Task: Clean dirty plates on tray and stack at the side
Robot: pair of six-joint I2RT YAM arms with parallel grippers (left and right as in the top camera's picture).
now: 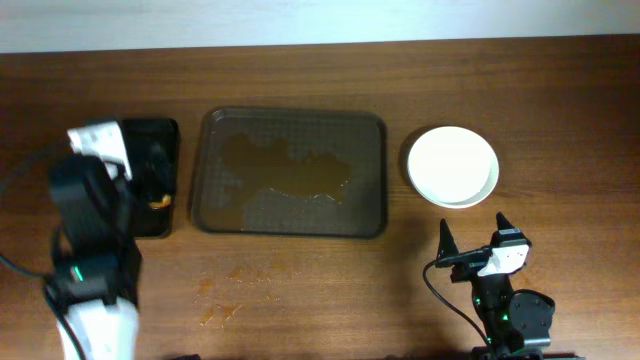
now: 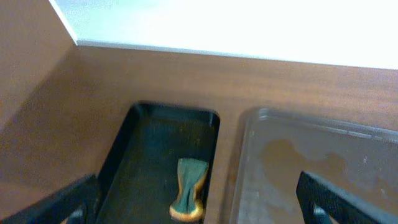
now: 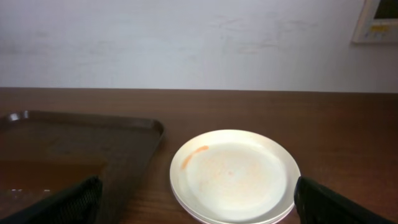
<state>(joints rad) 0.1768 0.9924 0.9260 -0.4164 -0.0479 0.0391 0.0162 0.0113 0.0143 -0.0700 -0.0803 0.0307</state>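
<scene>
The plates (image 1: 452, 165) sit stacked on the table right of the tray; the top one is white, with a faint orange streak in the right wrist view (image 3: 233, 175). The dark tray (image 1: 372, 130) holds only a brown sauce puddle; its rim shows in the left wrist view (image 2: 298, 124) and the right wrist view (image 3: 124, 124). My left gripper (image 2: 199, 208) is open and empty above a small black tray (image 2: 149, 115) holding a green and yellow sponge (image 2: 189, 190). My right gripper (image 1: 472, 240) is open and empty, near the table front, short of the plates.
The small black tray (image 1: 170, 130) stands left of the big tray, with the sponge (image 1: 158, 202) midway along its right side. Orange sauce smears (image 1: 222, 300) mark the table in front of the big tray. A pale wall runs along the table's far edge.
</scene>
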